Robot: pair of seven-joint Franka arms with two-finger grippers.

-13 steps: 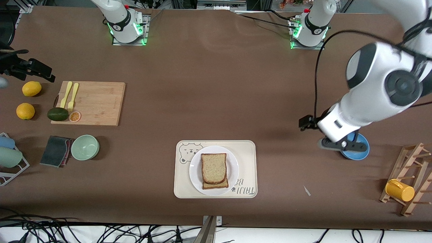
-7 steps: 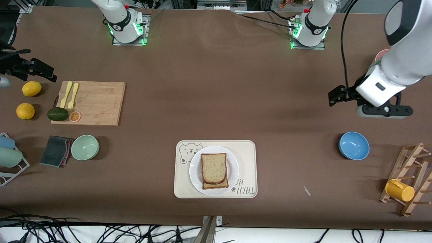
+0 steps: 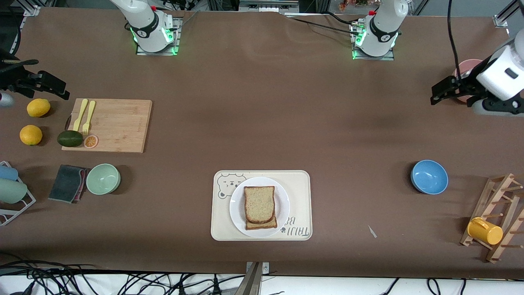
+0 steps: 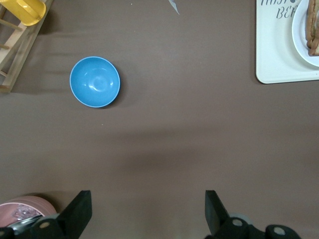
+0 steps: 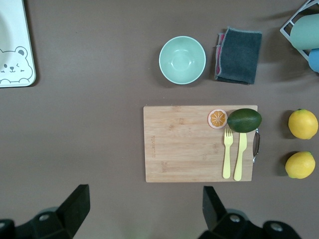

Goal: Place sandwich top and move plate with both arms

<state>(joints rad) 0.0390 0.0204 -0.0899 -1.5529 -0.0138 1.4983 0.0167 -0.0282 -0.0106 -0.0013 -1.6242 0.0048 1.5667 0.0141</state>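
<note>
The sandwich top lies flat on another slice, on the white plate, which sits on the cream bear tray. The plate's edge and a bit of bread show in the left wrist view. My left gripper is open and empty, up over the table beside a pink cup at the left arm's end; its jaws stand wide apart. My right gripper is open and empty, over the table by the cutting board; it shows at the left edge of the front view.
A blue bowl, and a wooden rack with a yellow mug, stand at the left arm's end. A cutting board with fork, knife and avocado, two lemons, a green bowl and a dark cloth are at the right arm's end.
My left arm has lifted off from over the blue bowl and swung away toward the pink cup at its end of the table. The right arm has not moved. The sandwich is unchanged.
</note>
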